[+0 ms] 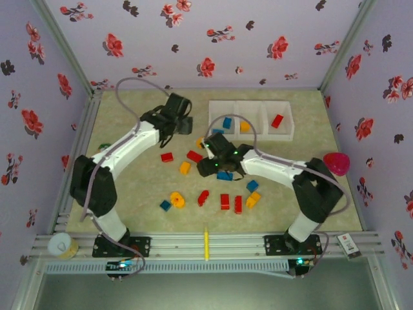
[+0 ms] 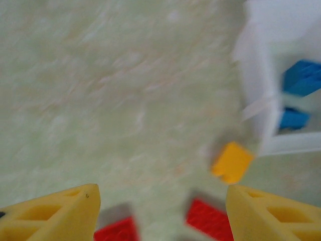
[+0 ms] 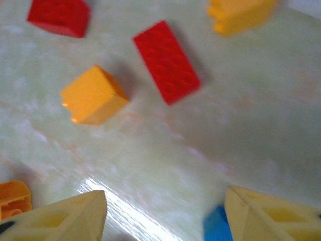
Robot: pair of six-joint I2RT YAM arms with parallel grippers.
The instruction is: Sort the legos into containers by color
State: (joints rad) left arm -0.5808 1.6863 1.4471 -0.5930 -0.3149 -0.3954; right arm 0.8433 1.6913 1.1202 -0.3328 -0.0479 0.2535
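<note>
Hanging over the glossy, mottled table (image 1: 135,194), the left gripper (image 2: 163,216) spreads its yellow wedge fingers (image 2: 55,216) on nothing — a blocky orange brick (image 2: 232,161) lies just beside the translucent white containers (image 2: 261,75). The right gripper (image 3: 165,216) gapes empty above loose studded legos (image 3: 166,61) — red, orange, blue.

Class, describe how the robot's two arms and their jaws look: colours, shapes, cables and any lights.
The left arm and right arm have white links between bulky black joints, and stand on black bases bolted to a metal rail. A thin grey cable loops loosely along each arm. Small green lights glow near the right arm's wrist. The jaws are yellow wedges with triangular hollows.
</note>
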